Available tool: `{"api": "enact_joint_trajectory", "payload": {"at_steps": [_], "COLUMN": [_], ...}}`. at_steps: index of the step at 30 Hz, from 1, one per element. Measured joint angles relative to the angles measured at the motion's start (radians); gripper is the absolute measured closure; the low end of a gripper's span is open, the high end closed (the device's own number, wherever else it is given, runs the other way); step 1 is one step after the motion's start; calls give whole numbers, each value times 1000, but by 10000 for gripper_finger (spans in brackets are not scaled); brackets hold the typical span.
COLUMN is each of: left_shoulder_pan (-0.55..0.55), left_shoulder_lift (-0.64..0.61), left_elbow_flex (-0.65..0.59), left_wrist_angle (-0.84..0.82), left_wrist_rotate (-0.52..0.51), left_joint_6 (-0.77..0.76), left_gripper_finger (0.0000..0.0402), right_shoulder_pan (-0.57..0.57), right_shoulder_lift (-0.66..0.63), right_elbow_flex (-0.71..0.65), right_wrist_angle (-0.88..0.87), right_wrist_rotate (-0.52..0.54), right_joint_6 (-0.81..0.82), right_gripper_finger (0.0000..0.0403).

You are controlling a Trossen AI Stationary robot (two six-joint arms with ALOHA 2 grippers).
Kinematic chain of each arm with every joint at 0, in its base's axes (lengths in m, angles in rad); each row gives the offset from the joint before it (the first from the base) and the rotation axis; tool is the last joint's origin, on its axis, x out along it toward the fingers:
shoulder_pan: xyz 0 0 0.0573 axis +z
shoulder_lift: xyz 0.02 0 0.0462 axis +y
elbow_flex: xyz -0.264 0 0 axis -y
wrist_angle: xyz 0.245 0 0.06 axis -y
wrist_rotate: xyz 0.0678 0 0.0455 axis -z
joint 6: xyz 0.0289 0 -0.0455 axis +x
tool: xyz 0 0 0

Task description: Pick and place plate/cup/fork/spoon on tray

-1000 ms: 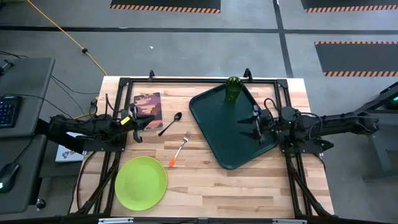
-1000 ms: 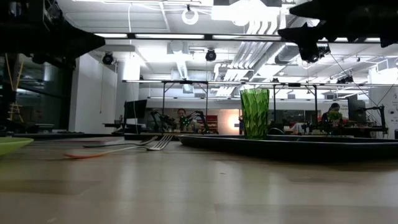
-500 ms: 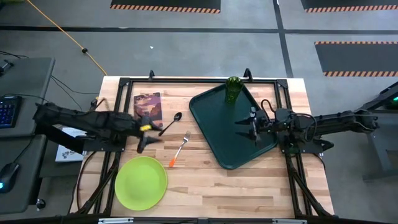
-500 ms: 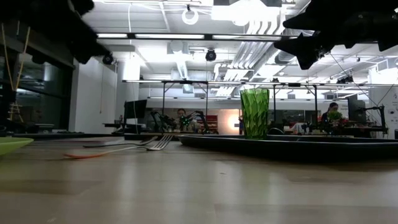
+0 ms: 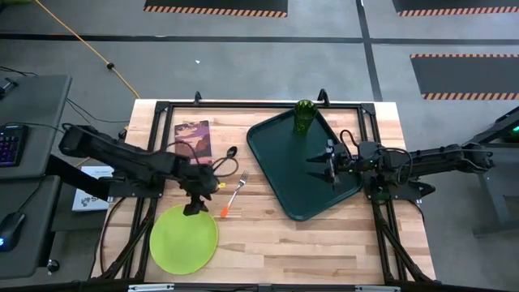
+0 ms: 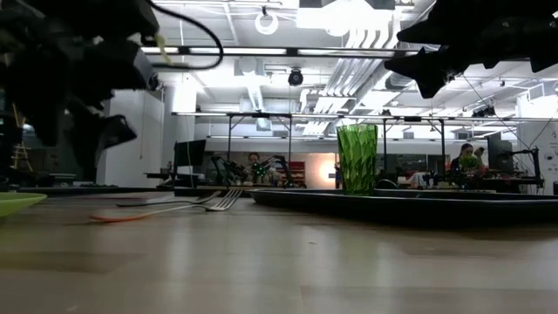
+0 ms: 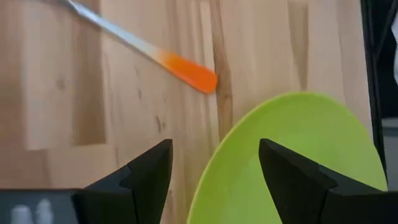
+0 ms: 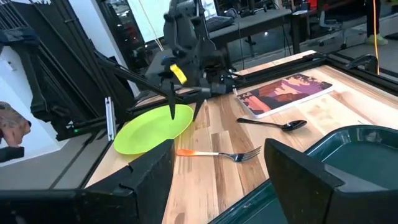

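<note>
The lime-green plate lies flat near the table's front left. My left gripper hangs open above its far rim, fingers tipped down, one on either side of the rim and touching nothing. Just to the right lies the fork, orange handle toward the near edge. The dark spoon lies beyond it. The green cup stands upright in the far corner of the dark-green tray. My right gripper waits open and level over the tray's right part.
A maroon picture book lies at the far left, beside the spoon. A black frame runs along the table's far edge and sides. Bare wood stretches along the near edge, right of the plate.
My left arm has swung out from the table's left edge toward the right and the near edge. It has tipped its gripper steeply downward and now hangs over the plate's far rim. No tableware has moved.
</note>
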Motion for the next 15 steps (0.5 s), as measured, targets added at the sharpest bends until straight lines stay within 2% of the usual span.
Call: {"api": "enact_joint_trajectory", "payload": {"at_steps": [3, 15], "left_shoulder_pan": [-1, -65], "left_shoulder_lift": [52, 242], "left_elbow_flex": [0, 6], "left_wrist_angle": [20, 54], "left_wrist_rotate": [53, 49], "left_joint_6": [1, 64], "left_gripper_finger": [174, 174], "right_shoulder_pan": [0, 0], "right_shoulder_lift": [0, 0], "right_elbow_flex": [0, 1], "right_wrist_angle": [-13, -44], "right_wrist_rotate": [0, 0], "right_joint_6": [0, 7], "right_gripper_finger": [162, 162]}}
